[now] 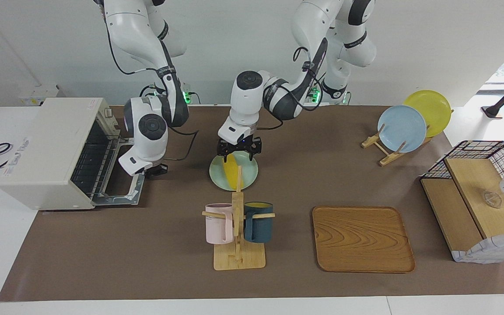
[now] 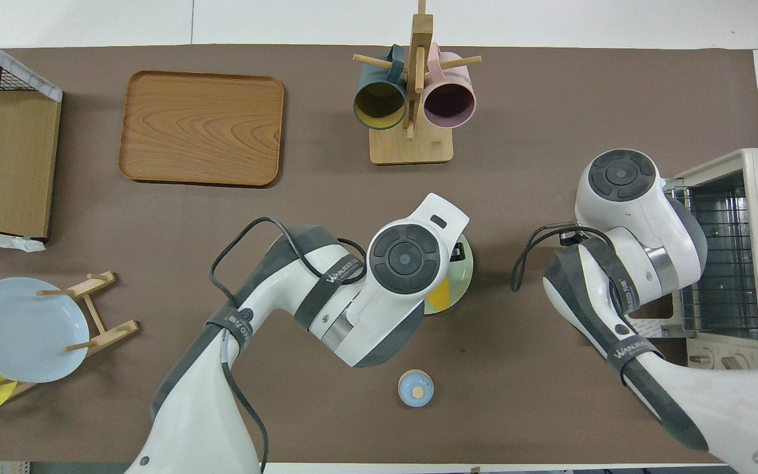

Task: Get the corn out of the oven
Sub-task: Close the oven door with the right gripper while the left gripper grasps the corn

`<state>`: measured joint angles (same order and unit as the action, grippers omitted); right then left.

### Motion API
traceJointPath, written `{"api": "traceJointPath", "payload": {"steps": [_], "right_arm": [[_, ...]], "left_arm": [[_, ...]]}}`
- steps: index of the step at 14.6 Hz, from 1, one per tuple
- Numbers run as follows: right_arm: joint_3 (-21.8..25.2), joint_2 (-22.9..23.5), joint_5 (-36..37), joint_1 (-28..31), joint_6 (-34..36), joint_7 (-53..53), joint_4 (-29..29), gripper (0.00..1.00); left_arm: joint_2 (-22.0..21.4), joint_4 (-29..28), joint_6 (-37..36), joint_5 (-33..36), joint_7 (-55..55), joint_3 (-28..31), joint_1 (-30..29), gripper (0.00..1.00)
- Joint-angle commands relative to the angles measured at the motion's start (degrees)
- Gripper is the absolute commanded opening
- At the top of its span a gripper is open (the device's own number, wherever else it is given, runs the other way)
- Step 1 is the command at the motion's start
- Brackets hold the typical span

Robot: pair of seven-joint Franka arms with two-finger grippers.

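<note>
The corn [image 1: 234, 173] lies on a pale green plate [image 1: 250, 176] in the middle of the table; a bit of it shows in the overhead view [image 2: 440, 296] beside the plate's rim [image 2: 464, 273]. My left gripper [image 1: 238, 154] is low over the corn's middle, fingers open on either side of it. The off-white oven [image 1: 46, 148] stands at the right arm's end of the table, its door [image 1: 120, 194] dropped open and its wire rack bare. My right gripper [image 1: 155, 170] hangs just over the open door's edge, holding nothing that I can see.
A wooden mug rack [image 1: 238, 227] with a pink and a dark blue mug stands farther from the robots than the plate. Beside it lies a wooden tray [image 1: 362, 238]. A plate stand [image 1: 402, 128] and a wire-and-wood shelf [image 1: 475, 197] stand toward the left arm's end. A small blue lid [image 2: 415, 387] lies near the robots.
</note>
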<state>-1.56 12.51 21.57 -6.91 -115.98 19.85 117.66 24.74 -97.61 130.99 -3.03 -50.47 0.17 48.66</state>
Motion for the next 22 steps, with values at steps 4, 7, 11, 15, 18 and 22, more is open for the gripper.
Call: {"api": "traceJointPath", "payload": {"steps": [4,7,11,15,18,22], "right_arm": [[0.2,-8.3,1.7,4.7,12.1,-13.4,-4.1,0.0],[0.3,-10.9,1.6,8.4,13.2,-19.9,-4.1,0.0],[0.3,-11.5,0.8,12.8,13.1,-25.6,-4.1,0.0],[0.2,-13.1,-0.7,12.7,14.6,-27.0,-4.5,0.0],[-0.1,-15.3,-4.9,12.1,18.8,-29.7,-9.4,0.0],[-0.2,-15.4,-16.6,12.2,24.4,-31.3,-15.4,0.64]], "left_arm": [[3.7,0.8,4.0,0.0,-0.8,1.4,0.9,1.0],[3.7,-1.7,6.6,0.1,-0.9,1.5,1.5,1.0],[3.7,-1.9,7.1,1.8,-0.8,1.4,1.5,1.0],[3.8,-1.9,7.6,2.3,-0.9,1.5,1.9,0.99],[4.0,-1.8,7.5,3.6,-0.9,1.5,2.4,0.85],[3.9,-2.1,6.8,3.7,-1.3,1.6,2.6,0.2]]}}
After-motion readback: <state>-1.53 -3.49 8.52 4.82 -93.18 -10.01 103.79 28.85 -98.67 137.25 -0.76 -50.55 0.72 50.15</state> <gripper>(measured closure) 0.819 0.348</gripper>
